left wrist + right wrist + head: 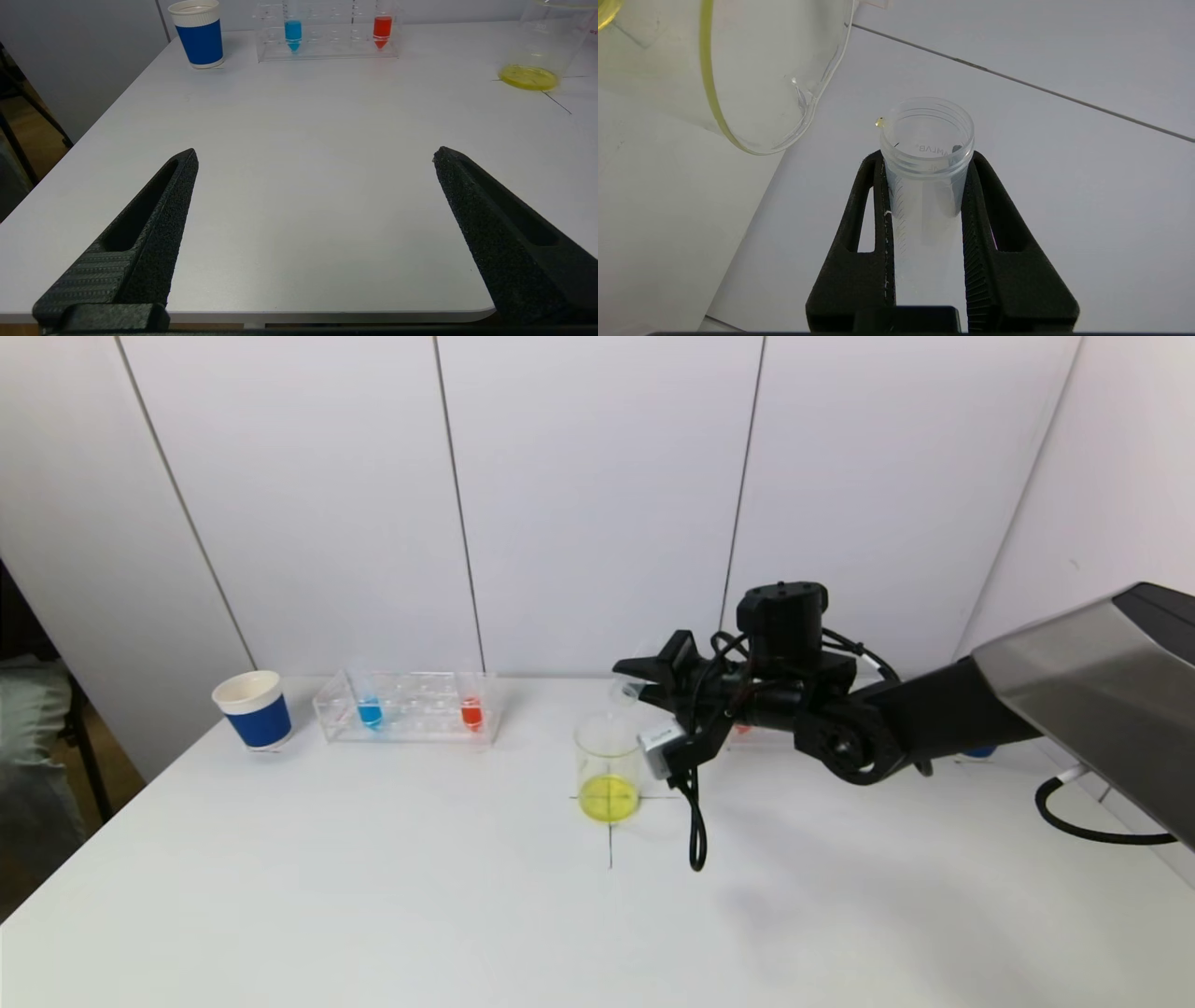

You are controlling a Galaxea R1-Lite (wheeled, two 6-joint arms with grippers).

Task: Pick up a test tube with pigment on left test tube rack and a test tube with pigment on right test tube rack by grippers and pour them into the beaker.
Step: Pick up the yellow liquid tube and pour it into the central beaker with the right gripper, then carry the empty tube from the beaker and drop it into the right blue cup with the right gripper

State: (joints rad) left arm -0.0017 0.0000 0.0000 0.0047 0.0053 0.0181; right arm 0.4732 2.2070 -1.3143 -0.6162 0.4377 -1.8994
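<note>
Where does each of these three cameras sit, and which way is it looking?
Head: high on the robot, facing forward and down at the table; right arm shows.
Left wrist: low by the table's near edge, facing the rack; open left gripper shows.
Right wrist: behind the right gripper clamping an emptied test tube.
All share the beaker.

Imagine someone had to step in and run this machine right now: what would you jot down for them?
Right gripper: shut on a test tube, tipped at the beaker's rim. The tube looks emptied; one yellow drop clings to its lip.
Left gripper: open, holding nothing, low over the table's near edge.
Beaker: mid-table, with yellow liquid at the bottom.
Left rack: a blue tube and a red tube, both with a little liquid at the bottom.
Done: the right-side pour, apparently.
Left: put the empty tube away, then take one left-rack tube and pour it in.
</note>
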